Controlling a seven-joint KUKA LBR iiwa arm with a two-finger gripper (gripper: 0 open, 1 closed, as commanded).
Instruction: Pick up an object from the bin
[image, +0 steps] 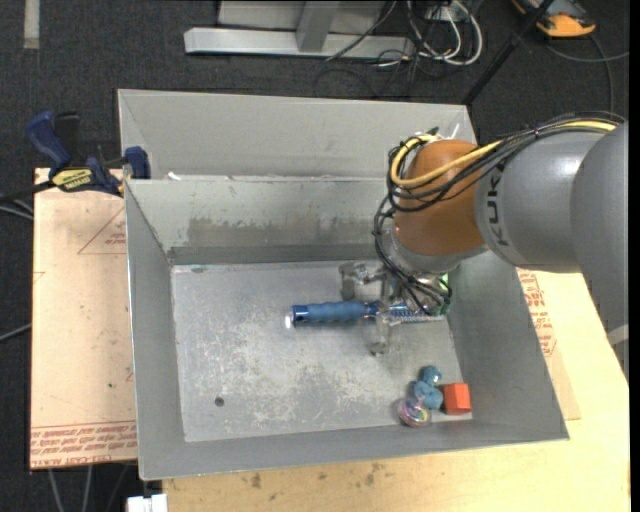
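Note:
A tool with a blue handle (330, 315) and a silvery tip lies flat in the middle of the bin, its handle pointing left. My gripper (368, 312) is low over the handle's right end. One finger (355, 279) stands on the far side of the tool and the other finger (380, 343) on the near side. They are apart, with a gap wider than the handle, and the tool rests on the bin floor. A wiry metal part (412, 313) shows just right of the gripper, at the tool's end.
A small orange block (457, 398), a blue lumpy piece (429, 385) and a purplish round piece (412, 411) lie together by the bin's near right corner. The arm with its orange cover and cables comes in from the right over the back right of the bin.

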